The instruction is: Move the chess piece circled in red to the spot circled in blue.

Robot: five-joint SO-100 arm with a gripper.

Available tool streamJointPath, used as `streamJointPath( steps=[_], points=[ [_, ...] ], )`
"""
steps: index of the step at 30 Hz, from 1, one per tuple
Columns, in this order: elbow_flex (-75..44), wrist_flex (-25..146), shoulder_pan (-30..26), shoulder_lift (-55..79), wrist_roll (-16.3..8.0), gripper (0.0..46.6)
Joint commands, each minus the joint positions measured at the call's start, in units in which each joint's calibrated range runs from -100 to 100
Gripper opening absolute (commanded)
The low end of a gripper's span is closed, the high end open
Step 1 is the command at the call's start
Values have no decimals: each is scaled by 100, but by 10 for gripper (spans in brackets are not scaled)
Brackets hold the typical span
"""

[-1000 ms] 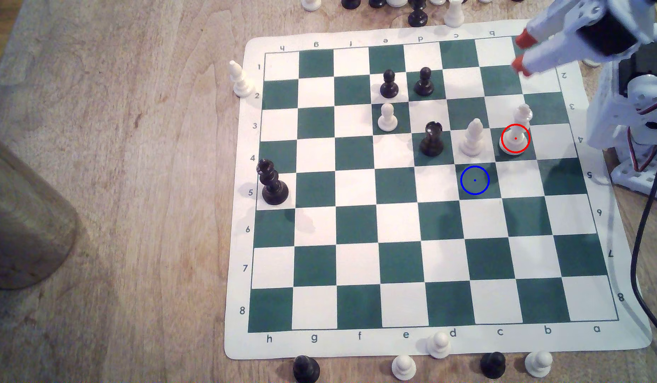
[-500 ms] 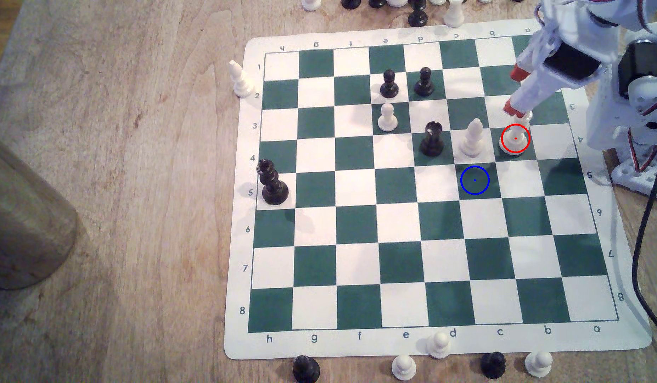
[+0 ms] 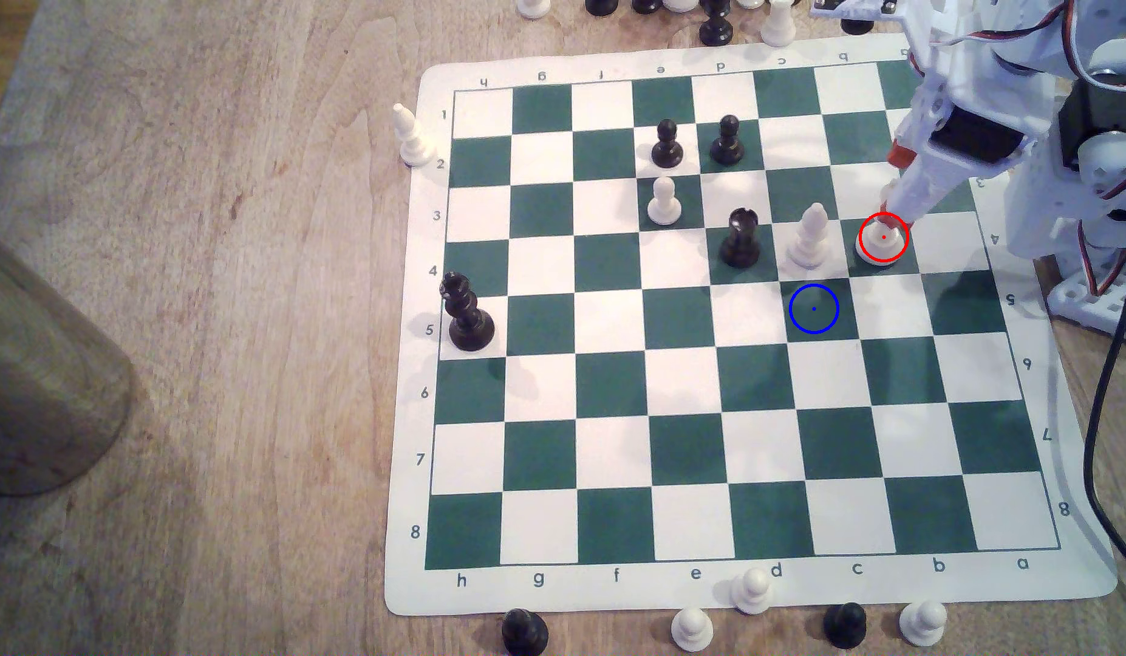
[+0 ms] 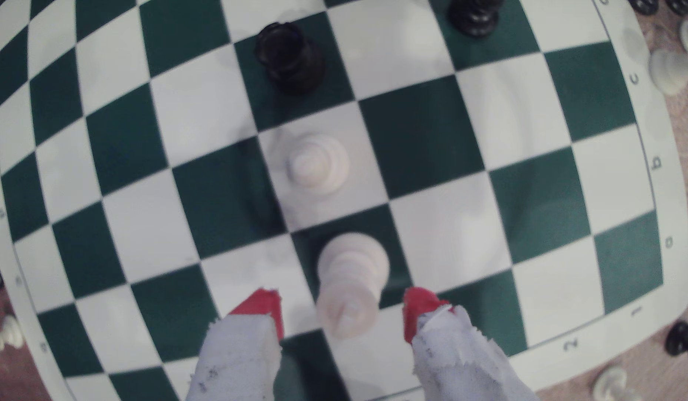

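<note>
The red-ringed piece, a tall white piece [image 3: 879, 243] with a notched crown [image 4: 350, 277], stands on a dark green square near the exterior view's right edge. My gripper [image 3: 893, 186] has come down over it, and one white finger hides its upper part in the exterior view. In the wrist view my gripper [image 4: 341, 304] is open. Its red-tipped fingers [image 4: 261, 306] stand on either side of the crown, with gaps showing on both sides. The blue-ringed green square [image 3: 813, 308] is bare, one square diagonally off from the piece.
A white pointed-top piece [image 3: 810, 236] stands on the square next to the ringed piece and beside the blue spot. A black rook [image 3: 740, 240] is one square further left. The arm's base [image 3: 1090, 252] and a black cable [image 3: 1109, 378] are at the right. Loose pieces line the board's edges.
My gripper swung in from above the board's far right corner and dropped down over the red-ringed piece, its fingers spreading to either side. No piece has moved.
</note>
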Motion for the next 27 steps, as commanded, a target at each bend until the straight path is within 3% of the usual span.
streamJointPath(
  steps=[1,27],
  points=[
    [-46,-165,-77,133,-54,163],
    [153,-582,-171,489,-137,156]
  ],
)
